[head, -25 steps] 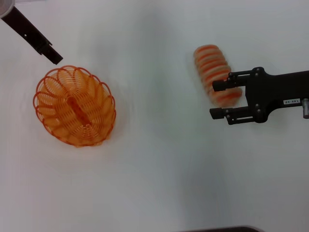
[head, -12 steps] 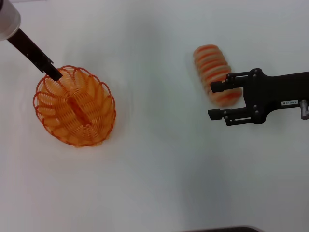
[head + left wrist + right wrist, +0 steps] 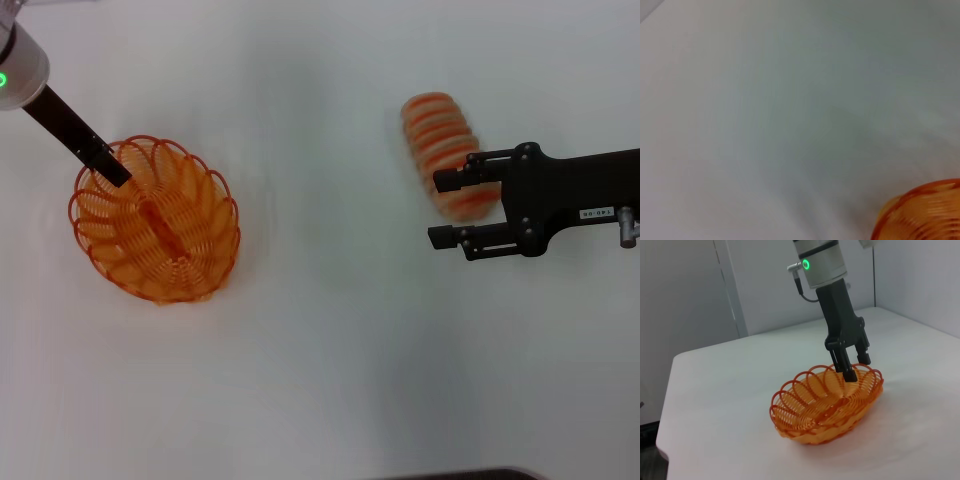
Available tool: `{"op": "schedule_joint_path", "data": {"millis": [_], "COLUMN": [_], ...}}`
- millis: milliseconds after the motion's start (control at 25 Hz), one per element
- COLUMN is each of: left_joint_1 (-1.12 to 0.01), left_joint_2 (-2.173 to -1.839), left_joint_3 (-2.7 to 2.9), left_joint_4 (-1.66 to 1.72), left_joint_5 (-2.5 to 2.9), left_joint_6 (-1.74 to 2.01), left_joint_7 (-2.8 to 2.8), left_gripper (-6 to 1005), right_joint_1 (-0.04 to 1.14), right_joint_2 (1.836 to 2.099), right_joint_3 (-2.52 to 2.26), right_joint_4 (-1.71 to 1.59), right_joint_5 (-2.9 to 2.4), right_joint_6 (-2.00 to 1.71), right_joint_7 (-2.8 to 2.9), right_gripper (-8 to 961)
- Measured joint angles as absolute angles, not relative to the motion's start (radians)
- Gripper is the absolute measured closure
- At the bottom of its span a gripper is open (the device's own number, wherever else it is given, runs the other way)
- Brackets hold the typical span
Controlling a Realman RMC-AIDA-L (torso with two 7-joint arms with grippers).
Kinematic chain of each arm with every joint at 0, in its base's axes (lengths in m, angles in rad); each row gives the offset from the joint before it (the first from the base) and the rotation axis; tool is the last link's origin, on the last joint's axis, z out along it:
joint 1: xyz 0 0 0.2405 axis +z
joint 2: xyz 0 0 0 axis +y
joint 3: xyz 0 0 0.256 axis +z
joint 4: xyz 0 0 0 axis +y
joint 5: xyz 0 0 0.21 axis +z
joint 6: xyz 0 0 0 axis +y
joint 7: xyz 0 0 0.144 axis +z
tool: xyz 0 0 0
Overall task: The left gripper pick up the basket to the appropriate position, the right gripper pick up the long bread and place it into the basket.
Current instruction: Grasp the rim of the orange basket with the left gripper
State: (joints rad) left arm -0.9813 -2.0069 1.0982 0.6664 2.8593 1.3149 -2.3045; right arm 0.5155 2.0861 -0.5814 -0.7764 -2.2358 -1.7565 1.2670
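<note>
**Left gripper straddling the basket rim, bread not yet taken**

While the orange wire basket (image 3: 154, 220) sits on the white table (image 3: 320, 380) at the robot's left, the left gripper (image 3: 854, 366) is lowered at its far rim, jaws a little apart, one finger inside the loops and one outside. This looks like the first step, grasping the basket; next it would need to close on the rim and lift.

The right gripper (image 3: 450, 210) hovers wide at the near end of the long bread (image 3: 446, 152) (well apart from the basket), holding nothing. Whether any finger touches the wire or loaf cannot be told; the left wrist view shows only a basket edge.
</note>
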Motion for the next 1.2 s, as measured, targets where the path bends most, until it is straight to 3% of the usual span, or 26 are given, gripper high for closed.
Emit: {"op": "schedule_joint_path", "data": {"millis": [680, 880, 1080, 1200], "left_joint_1": [-0.985, -0.99, -0.994, -0.994], "left_joint_2": [-2.024, -2.026, -2.028, -2.029], "left_joint_3": [1.1, 1.091, 1.089, 1.088], "left_joint_4": [0.643, 0.644, 0.643, 0.644], "left_joint_5": [2.858, 2.857, 2.856, 2.856], "left_joint_6": [1.301, 1.297, 1.295, 1.295], "left_joint_7": [-2.302, -2.296, -2.293, -2.295], "left_gripper": [323, 459, 705, 793], "right_joint_1": [0.521, 0.522, 0.52, 0.52], "right_joint_2": [2.086, 2.086, 2.085, 2.084], "right_joint_3": [-0.581, -0.581, -0.581, -0.581], "right_joint_4": [-0.766, -0.766, -0.765, -0.765], "right_joint_5": [-2.235, -2.236, -2.236, -2.237], "right_joint_6": [-1.728, -1.725, -1.725, -1.725], "right_joint_7": [1.255, 1.255, 1.249, 1.247], "right_gripper": [224, 224, 224, 223]}}
